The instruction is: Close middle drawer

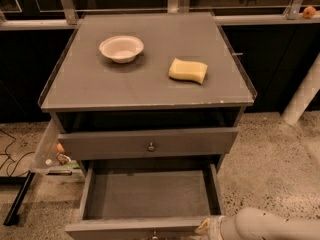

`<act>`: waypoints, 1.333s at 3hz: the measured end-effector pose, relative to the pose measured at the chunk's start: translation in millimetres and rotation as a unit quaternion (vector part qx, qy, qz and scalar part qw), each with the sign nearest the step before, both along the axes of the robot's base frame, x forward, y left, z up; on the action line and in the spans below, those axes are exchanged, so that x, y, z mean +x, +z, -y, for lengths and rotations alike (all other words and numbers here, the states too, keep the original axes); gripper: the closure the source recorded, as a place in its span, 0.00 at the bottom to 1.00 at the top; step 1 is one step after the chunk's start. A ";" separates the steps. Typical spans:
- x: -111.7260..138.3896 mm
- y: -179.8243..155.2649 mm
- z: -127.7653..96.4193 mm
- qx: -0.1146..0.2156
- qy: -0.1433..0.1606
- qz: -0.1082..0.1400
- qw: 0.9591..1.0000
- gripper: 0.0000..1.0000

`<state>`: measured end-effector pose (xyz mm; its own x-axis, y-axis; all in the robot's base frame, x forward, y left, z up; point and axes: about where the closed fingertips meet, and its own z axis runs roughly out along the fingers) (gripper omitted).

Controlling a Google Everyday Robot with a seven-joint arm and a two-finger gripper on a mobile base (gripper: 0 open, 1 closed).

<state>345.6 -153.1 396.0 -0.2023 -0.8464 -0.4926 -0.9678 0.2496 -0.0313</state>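
Observation:
The middle drawer [150,194] is pulled far out of the grey cabinet and is empty. Its flat front [135,229] lies at the bottom edge of the view, with the small knob [154,234] just showing. My gripper [206,227] comes in from the bottom right on a white arm [272,226]. Its tip is at the right end of the drawer's front, touching it or very close. The upper drawer [147,143] with its round knob [151,146] sits above, nearly shut. The lowest drawer is out of view.
A white bowl [121,48] and a yellow sponge [188,70] lie on the cabinet top [150,84]. A clear plastic holder [50,151] hangs on the cabinet's left side. A black stand and cable [15,199] are on the floor at left, and a white post [302,96] at right.

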 end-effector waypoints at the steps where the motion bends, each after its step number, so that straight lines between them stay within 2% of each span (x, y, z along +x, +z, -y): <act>1: 8.6 0.6 -3.1 0.006 0.004 0.011 1.000 0.00; 2: 7.5 0.6 -3.1 0.006 0.004 0.011 1.000 0.19; 3: 36.1 7.7 -11.0 0.025 0.019 0.027 0.999 0.42; 4: 105.2 15.9 -24.0 0.039 0.044 0.058 0.997 0.66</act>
<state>450.8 -129.1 411.9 -0.0674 -0.8160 -0.5740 -0.9771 0.1704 -0.1274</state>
